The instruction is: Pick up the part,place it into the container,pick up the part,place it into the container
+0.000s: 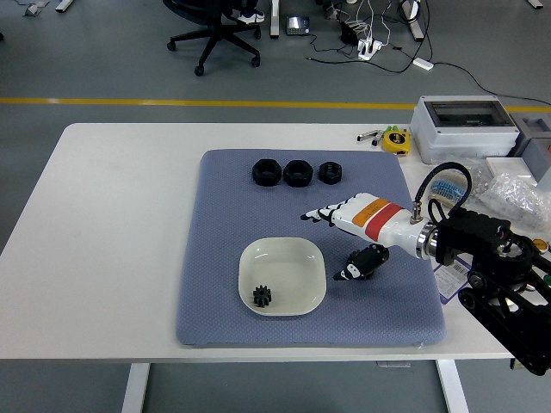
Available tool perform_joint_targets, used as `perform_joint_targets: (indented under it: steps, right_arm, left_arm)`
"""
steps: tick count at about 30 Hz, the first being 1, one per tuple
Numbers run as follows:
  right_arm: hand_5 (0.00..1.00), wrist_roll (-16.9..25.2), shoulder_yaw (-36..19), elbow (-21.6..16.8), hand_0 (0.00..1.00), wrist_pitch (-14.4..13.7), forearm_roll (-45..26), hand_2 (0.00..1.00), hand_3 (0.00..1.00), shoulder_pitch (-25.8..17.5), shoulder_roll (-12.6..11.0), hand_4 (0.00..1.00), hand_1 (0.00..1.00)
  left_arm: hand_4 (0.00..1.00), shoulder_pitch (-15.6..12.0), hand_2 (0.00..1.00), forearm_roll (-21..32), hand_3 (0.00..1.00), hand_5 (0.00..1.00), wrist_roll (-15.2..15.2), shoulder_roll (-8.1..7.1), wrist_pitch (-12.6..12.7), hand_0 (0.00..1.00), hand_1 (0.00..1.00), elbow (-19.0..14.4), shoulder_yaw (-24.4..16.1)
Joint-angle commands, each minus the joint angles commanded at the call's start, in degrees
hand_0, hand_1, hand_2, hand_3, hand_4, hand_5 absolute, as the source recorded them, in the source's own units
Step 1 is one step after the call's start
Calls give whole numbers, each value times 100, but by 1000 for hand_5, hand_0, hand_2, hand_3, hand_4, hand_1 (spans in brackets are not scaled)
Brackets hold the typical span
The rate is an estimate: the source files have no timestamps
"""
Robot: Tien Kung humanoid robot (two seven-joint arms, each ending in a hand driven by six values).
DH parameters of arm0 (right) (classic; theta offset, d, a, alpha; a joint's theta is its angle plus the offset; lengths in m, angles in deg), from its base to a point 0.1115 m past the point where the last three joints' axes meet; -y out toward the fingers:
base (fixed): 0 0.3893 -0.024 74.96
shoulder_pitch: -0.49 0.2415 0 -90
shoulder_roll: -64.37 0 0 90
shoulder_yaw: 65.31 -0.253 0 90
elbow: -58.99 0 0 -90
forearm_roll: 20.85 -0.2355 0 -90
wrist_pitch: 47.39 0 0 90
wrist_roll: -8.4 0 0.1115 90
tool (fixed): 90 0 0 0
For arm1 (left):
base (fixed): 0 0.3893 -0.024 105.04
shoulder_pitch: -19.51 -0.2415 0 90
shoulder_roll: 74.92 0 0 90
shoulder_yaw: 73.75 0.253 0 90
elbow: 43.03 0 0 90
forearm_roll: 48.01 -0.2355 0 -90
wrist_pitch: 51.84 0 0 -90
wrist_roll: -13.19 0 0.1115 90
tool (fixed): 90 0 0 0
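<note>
- White surface (112, 224) w/ blue-grey mat (215, 215) spread over its middle.
- White dish (301, 262), i.e. the container, sits on the mat's near half; one small black gear part (263, 296) lies inside it, toward its near-left side.
- Far side of mat: row of 3 black nut-like parts (294, 172), side by side, well apart from the dish.
- Right hand (340, 237) over the mat just right of the dish, not touching it; fingers (323, 212) stretched out flat toward the left, thumb (360, 264) hanging below, holding nothing.
- White forearm shell w/ orange + red band (379, 215) leads back to the black arm (491, 267) at right edge.
- Far right on the surface: yellow tape measure (396, 139), grey-white box (465, 127), clear bags of small items (504, 191).
</note>
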Motion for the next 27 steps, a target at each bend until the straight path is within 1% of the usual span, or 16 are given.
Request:
perform_joint_targets:
  steps: [5,10,11,16,17,18,22,23,27]
  right_arm:
    - [223,15,52,476,496,-90,0,739,820,7,130,991,609]
    - [223,27,112,864,496,-171,0,739,820,28,215,991,609]
    - [206,26,113,901,489,-180,0,735,797,30,215,973,602]
    - [206,19,72,1050,489,-251,0,735,797,47,178,973,602]
    - [199,20,65,1073,471,-253,0,713,752,51,169,960,591]
    - [199,22,60,1086,471,-252,0,713,752,54,162,960,591]
    - [199,29,14,1070,471,-236,0,713,752,33,102,960,591]
    - [177,32,0,1055,443,-239,0,683,675,32,85,910,554]
    - [177,49,-13,1039,443,-239,0,683,675,34,50,910,554]
  left_arm:
    - [651,-8,677,-44,565,591,13,13,-6,696,660,-4,-21]
    - [651,-7,677,-32,565,591,11,22,-3,696,660,-6,-14]
    - [650,-5,678,-21,566,589,8,22,-2,697,664,-7,-6]
    - [650,9,678,40,566,589,-7,19,3,697,664,-7,35]
    - [650,13,678,47,566,589,-9,18,2,697,663,-7,42]
    - [650,16,678,48,566,589,-9,18,2,697,663,-7,44]
    - [650,24,678,68,566,589,-12,19,3,697,663,-6,58]
    - [649,28,678,76,565,588,-13,19,4,696,663,-6,58]
    - [649,38,678,78,565,588,-13,14,0,696,663,-6,67]
